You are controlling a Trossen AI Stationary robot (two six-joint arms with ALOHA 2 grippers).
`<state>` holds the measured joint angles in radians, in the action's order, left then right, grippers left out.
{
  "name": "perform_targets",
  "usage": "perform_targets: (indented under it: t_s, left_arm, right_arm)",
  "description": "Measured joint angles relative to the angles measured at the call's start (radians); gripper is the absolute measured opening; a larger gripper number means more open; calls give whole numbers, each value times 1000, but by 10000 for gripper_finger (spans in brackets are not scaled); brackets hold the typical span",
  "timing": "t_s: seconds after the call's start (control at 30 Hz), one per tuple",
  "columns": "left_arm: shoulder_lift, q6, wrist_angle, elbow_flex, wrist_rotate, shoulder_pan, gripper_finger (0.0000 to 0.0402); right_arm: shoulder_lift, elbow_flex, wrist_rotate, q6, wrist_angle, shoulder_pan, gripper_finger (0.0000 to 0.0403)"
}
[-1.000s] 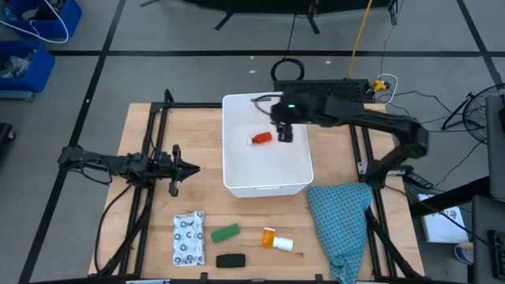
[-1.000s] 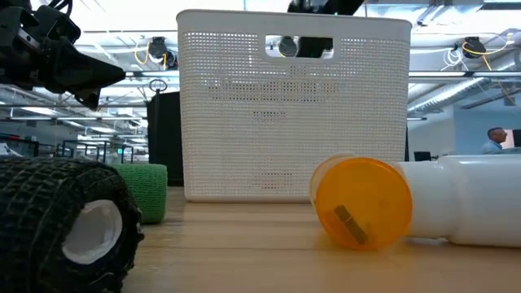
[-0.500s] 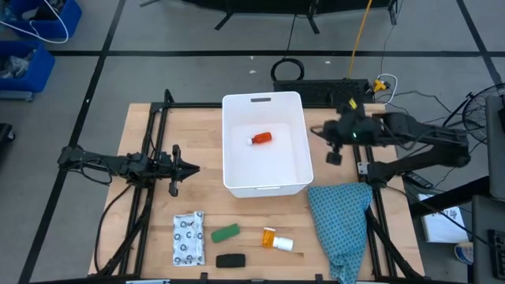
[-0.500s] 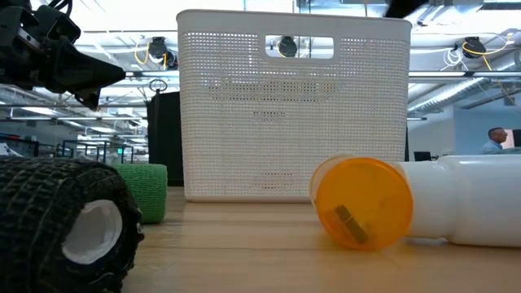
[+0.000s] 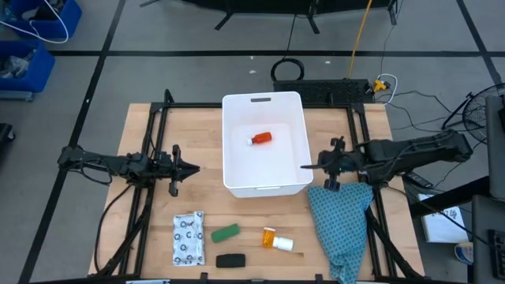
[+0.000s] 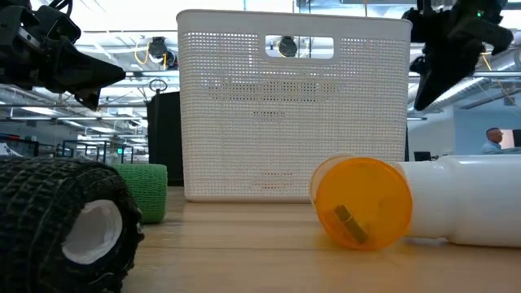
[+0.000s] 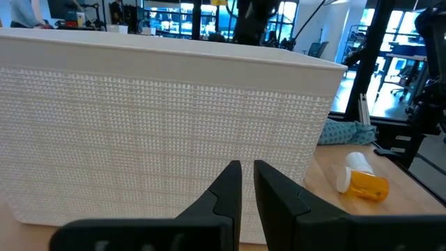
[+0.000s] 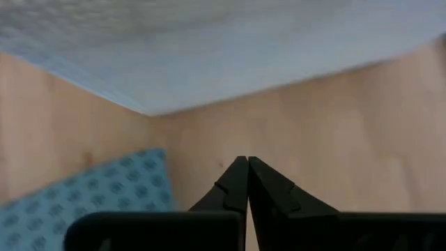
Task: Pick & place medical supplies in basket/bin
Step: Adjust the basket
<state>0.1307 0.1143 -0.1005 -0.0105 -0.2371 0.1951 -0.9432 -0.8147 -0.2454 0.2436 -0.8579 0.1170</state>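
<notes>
R gripper (image 5: 306, 167) fingers pressed together, empty, at 3 o'clock of white rectangular plastic tub (image 5: 237, 184) | red-and-white small bottle (image 5: 261, 139) inside tub | next: orange vial w/ white cap (image 5: 277, 239) at 6 o'clock, open wide, grip across body | L gripper (image 5: 196, 167) slightly open, waits at 9 o'clock

Even, bright overhead light, soft shadows — the right wrist view is blurred (low view's foreground soft too).

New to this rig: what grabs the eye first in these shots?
The big white bin mid-table, with one red-and-white bottle lying inside. The right gripper sits shut just off the bin's right side, above the teal cloth. Along the table's near edge wait the white packet, green oblong, black oblong and orange vial.
</notes>
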Motion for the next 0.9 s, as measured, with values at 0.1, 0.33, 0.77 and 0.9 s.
perform_targets:
  t_s: [0.1,0.33,0.77,0.9]
  left_arm:
    - [0,0,0,0,0,0,42]
    - [0,0,0,0,0,0,42]
    - [0,-1,0,0,0,0,42]
    - [0,-1,0,0,0,0,42]
  right_arm:
    - [-3,47,12,-2,94,13,1]
    - [-40,76,61,-72,247,16,0]
    - [-75,76,169,-111,311,30,0]
    - [-75,76,172,-117,324,62,0]
